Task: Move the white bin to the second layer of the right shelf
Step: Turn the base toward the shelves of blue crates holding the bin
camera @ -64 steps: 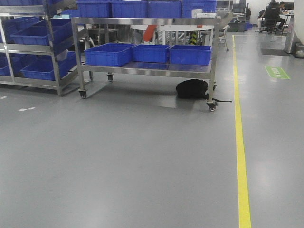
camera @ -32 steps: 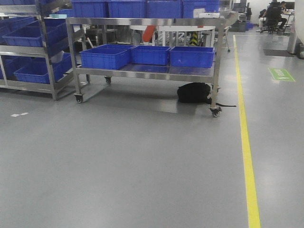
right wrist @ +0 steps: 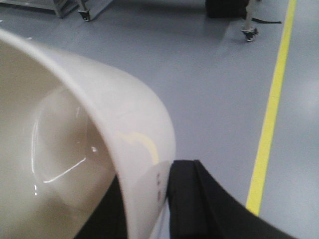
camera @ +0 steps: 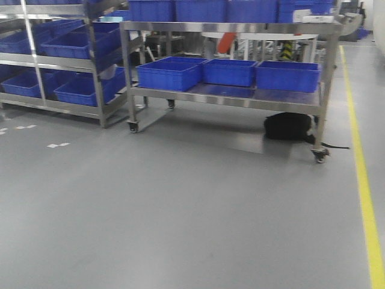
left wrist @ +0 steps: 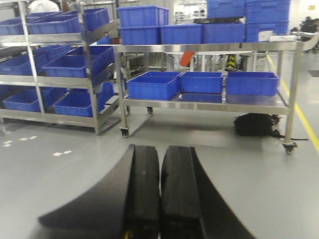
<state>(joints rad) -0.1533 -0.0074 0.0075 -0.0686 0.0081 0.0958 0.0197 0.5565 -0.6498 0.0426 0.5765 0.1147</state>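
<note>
Right wrist-mounted view showed the white bin (right wrist: 75, 164) held off the ground, its cream, glossy inside filling the left of the frame and its rounded rim curving across the middle. The right gripper (right wrist: 144, 209) was clamped on the bin's wall, with one black finger (right wrist: 192, 199) against the outside and the other dark behind the wall on the inside. Below the bin lay grey floor (right wrist: 209, 74), crossed at the right by a yellow floor line (right wrist: 269, 114).

Seen from the left wrist, the left gripper (left wrist: 160, 194) was closed, its two black fingers pressed side by side with nothing between them, pointing toward a wheeled steel trolley (left wrist: 209, 48).

On the front-facing camera the trolley (camera: 228, 27) stood well ahead across open floor. Three blue crates (camera: 168, 73) sat in a row on its lower shelf, with more blue crates on top. A black bag (camera: 287, 126) lay on the floor under the trolley's right end, just beside a caster (camera: 319, 156). Left of the trolley stood a steel rack (camera: 96, 60) with sloping levels loaded with blue crates. The yellow floor line (camera: 367, 198) ran along the right edge of that view. The bin itself appeared on the right wrist camera and at the top right edge of the front-facing view.
</note>
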